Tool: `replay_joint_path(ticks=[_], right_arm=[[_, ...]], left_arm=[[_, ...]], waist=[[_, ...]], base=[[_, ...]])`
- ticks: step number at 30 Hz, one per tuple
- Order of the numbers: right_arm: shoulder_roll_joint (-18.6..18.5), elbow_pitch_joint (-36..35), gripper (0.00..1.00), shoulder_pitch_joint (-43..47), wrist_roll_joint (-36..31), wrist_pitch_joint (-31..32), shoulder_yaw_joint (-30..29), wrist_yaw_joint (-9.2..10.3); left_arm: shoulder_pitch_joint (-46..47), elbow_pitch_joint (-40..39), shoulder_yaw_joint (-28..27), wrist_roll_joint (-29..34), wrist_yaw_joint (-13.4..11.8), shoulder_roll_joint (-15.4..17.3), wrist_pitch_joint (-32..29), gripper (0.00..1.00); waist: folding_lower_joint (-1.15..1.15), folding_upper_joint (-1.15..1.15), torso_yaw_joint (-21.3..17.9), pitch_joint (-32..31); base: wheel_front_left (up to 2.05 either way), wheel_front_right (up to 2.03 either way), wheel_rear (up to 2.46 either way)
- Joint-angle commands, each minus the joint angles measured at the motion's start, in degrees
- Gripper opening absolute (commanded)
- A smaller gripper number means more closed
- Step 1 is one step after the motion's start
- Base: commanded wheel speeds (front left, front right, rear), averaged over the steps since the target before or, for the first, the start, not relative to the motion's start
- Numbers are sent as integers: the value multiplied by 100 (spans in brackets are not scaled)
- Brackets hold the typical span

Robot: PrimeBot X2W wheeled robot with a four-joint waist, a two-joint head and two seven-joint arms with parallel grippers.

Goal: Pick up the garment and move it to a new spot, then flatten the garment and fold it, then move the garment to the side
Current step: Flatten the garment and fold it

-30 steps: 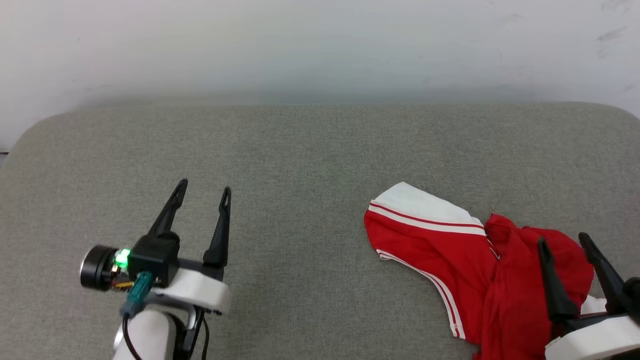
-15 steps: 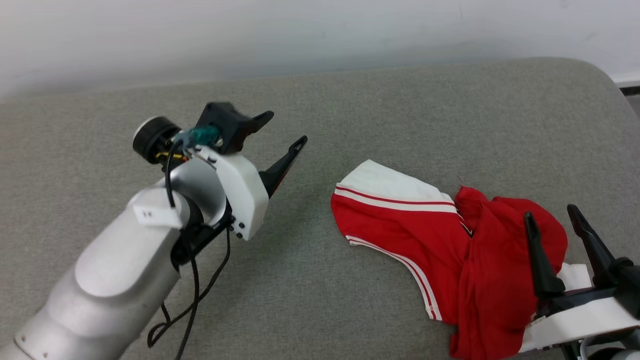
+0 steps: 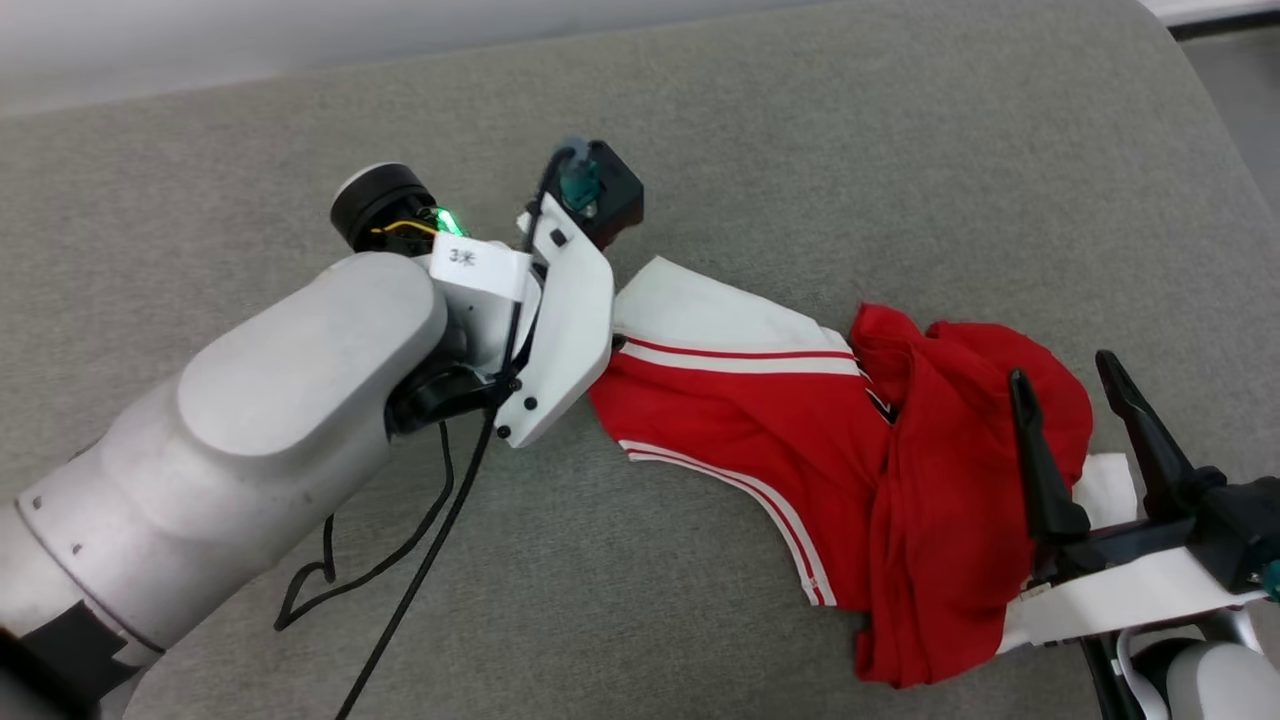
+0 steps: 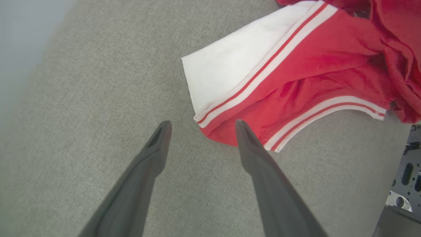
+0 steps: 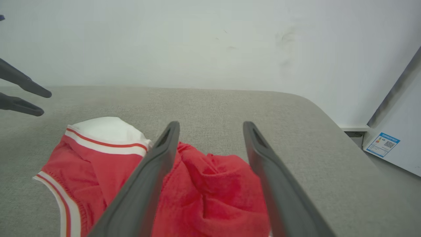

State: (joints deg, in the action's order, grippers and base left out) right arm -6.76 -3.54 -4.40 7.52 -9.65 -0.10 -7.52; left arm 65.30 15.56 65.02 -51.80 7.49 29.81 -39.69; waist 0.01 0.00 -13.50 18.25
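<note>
The garment (image 3: 760, 420) lies crumpled on the grey padded surface (image 3: 900, 150), a red jersey with a white sleeve (image 3: 700, 310) and red-and-white striped trim. My left arm (image 3: 300, 400) reaches across to the sleeve's left end, and its wrist hides the fingers. In the left wrist view my left gripper (image 4: 203, 122) is open just above the sleeve's trimmed corner on the garment (image 4: 296, 65), with nothing between its fingers. My right gripper (image 3: 1060, 370) stands open at the lower right over the bunched red cloth. It is empty in its own view too (image 5: 211, 123), above the garment (image 5: 213, 184).
The surface's rounded right edge (image 3: 1210, 130) drops to the floor. A white wall (image 5: 197, 42) runs behind it, and a white cabinet with a label (image 5: 383, 144) stands at the right. A black cable (image 3: 400, 570) hangs from my left arm onto the surface.
My left arm has swung right, from the open left side of the surface to the garment's white sleeve. The head camera has tilted down. The right gripper stays over the red cloth.
</note>
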Motion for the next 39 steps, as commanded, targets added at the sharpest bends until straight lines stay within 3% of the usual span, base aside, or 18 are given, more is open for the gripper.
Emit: replay_joint_path(ticks=[1, 9, 17, 18, 19, 26, 28, 30, 39], right_arm=[[55, 41, 100, -125, -48, -60, 18, 6], [114, 287, 100, -444, -100, -223, 170, 6], [157, 482, 100, -609, -148, -357, 229, 6], [159, 491, 100, -622, -158, -369, 213, 6], [158, 501, 100, -635, -168, -385, 201, 6], [60, 554, 100, -573, -231, -421, 140, 6], [9, 530, 100, -477, -251, -408, 80, 6], [-10, 519, 100, -447, -263, -389, 46, 6], [-154, 350, 100, -144, -253, -188, -57, 6]], left_arm=[[143, 74, 176, -35, -14, -43, -51, 100], [422, 580, 792, 53, -14, -130, -5, 100], [-359, 410, 916, 382, 2, -51, -406, 98], [-386, 358, 922, 400, 14, -50, -329, 5], [-382, 305, 922, 400, 14, -50, -244, 0], [56, 331, 835, 461, -7, -90, 723, 0], [224, 402, 829, 356, -6, -60, 1435, 0], [263, 423, 828, 331, -7, -32, 1664, 0], [81, 506, 600, 223, -116, 600, 2880, 0]], waist=[[-1, 0, -166, 182], [-1, 0, -419, 534], [-1, 0, -510, 662], [-1, 0, -500, 667], [-1, 0, -486, 666], [-1, 0, -268, 445], [-1, 0, -108, 258], [-1, 0, -38, 189], [-1, 0, 637, -327]], base=[[0, 0, 0], [0, 0, 0], [0, 0, 0], [0, 0, 0], [0, 0, 0], [0, 0, 0], [0, 0, 0], [0, 0, 0], [0, 0, 0]])
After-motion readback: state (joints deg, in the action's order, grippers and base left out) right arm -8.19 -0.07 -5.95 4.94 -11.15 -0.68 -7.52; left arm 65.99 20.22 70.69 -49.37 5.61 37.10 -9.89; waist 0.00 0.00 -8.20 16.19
